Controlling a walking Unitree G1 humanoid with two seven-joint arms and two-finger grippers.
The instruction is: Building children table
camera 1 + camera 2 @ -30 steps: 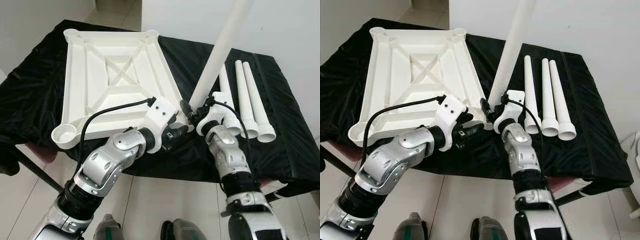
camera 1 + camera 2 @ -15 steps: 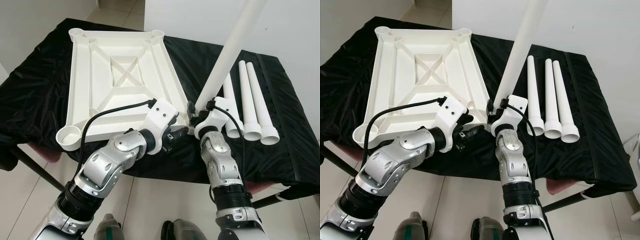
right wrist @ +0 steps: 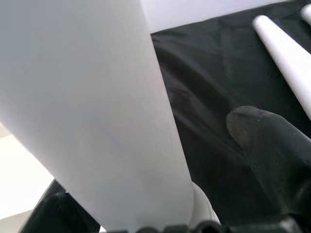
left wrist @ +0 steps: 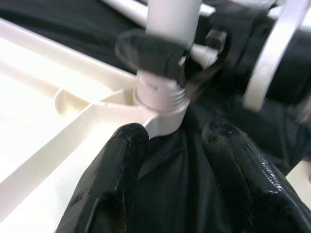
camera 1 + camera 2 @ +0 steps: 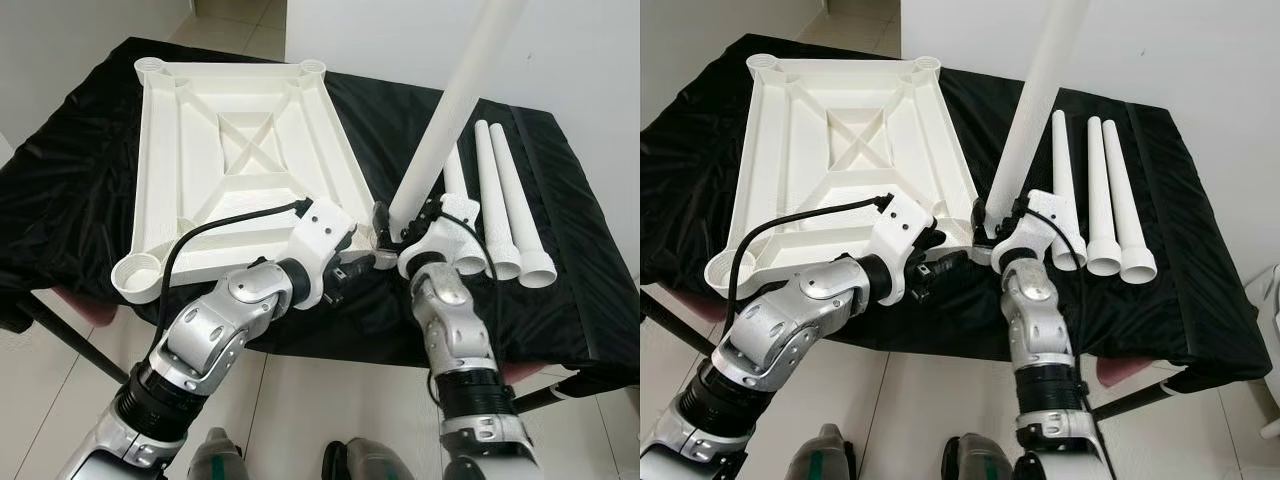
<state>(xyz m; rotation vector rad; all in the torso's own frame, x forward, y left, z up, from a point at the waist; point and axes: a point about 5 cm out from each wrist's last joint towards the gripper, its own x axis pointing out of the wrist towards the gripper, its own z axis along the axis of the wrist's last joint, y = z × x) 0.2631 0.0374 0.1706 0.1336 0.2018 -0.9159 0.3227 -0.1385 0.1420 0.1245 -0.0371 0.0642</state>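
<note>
A white plastic tabletop lies upside down on a surface draped in glossy black cloth, its underside ribbed with a moulded X brace and a round socket at each corner. At the corner socket nearest the robot, a smooth white tubular leg stands tilted, its ridged, threaded end seated in the socket's ring.

The right gripper stands open around this leg low down, just above the socket; its matte black fingers are spread on opposite sides of the tube, which looms broad and pale between them in the right wrist view.

The left gripper sits just beside the same corner, on the robot's side of it. Its two thick, rubbery black fingers are spread apart with nothing between them but black cloth, their tips close to the socket's outer wall, one nearly against the tabletop's rim.

Beyond the right gripper's fingers, three more white legs lie side by side on the cloth, tapered tubes with their flared open ends toward the robot, close to one another.
</note>
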